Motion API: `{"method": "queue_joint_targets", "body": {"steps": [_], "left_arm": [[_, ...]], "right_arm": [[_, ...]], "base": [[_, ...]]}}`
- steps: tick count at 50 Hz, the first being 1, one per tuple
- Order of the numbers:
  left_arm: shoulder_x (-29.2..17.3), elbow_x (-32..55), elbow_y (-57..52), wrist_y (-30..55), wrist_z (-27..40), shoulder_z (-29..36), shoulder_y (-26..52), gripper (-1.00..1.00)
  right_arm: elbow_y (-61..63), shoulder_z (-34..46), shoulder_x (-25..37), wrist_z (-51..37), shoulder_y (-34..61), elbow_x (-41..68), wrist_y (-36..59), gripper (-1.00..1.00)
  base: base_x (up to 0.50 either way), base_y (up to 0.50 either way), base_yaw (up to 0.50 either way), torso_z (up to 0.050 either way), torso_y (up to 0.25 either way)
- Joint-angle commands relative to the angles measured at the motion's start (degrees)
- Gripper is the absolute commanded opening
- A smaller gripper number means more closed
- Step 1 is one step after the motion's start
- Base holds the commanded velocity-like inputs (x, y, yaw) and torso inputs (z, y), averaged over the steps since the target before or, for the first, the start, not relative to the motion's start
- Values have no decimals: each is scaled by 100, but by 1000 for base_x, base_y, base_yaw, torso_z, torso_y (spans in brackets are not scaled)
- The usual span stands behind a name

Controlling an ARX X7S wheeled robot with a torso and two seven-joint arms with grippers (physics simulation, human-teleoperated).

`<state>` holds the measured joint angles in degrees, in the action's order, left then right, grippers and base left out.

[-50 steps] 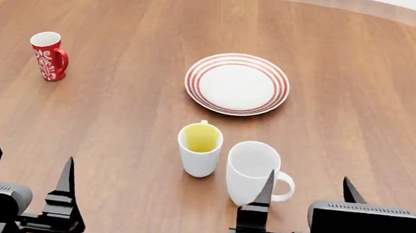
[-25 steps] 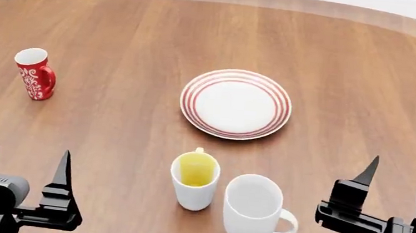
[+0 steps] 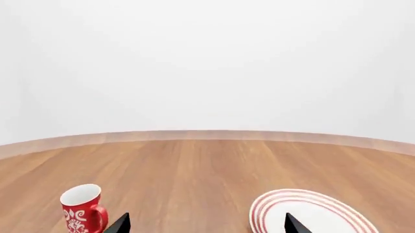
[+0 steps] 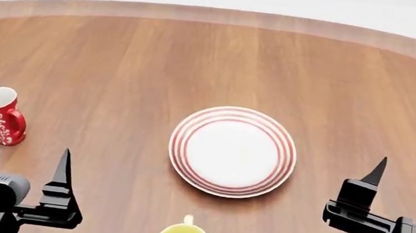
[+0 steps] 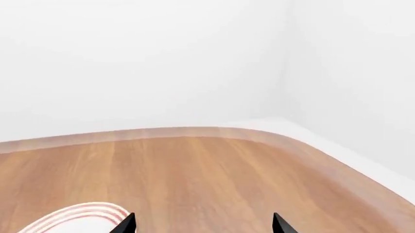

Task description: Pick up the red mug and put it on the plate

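We are at the approach: left gripper (image 4: 22,160) spread and empty; next we reach the red mug (image 4: 1,115), then the plate (image 4: 233,152).

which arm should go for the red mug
Left, probably. The red mug stands just ahead of the left gripper, fingers open and empty. The right gripper is to the right of the plate.

Pretty bright, flat lighting everywhere, everything sharp, no blur or glare. Only a soft shadow under the plate (image 4: 233,152), toward the frame's bottom.
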<state>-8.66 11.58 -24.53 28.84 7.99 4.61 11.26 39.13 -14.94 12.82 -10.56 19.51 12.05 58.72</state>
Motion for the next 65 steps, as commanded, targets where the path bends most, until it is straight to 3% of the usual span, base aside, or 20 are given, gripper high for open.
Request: {"method": "queue_joint_targets", "body": {"steps": [1, 31, 59, 61, 65], "left_arm": [[-36, 38, 85, -70, 46, 21, 12, 100], [-133, 105, 154, -166, 152, 137, -8, 100], [-180, 183, 283, -207, 267, 175, 33, 100], [-161, 151, 315, -207, 336, 166, 47, 100], [175, 9, 775, 115, 1109, -210, 379, 100]], "right_arm": [[-71, 12, 15, -4, 4, 38, -34, 100], [-296, 92, 23, -85, -45, 53, -213, 100], [-405, 233, 114, -57, -122, 106, -322, 100], [-377, 233, 119, -65, -133, 110, -310, 100], [-423, 235, 114, -72, -155, 110, -360, 100]], "base": [[500, 0, 0, 0, 0], [495, 0, 0, 0, 1], [133, 0, 0, 0, 0], [0, 0, 0, 0, 0], [0, 0, 0, 0, 0]]}}
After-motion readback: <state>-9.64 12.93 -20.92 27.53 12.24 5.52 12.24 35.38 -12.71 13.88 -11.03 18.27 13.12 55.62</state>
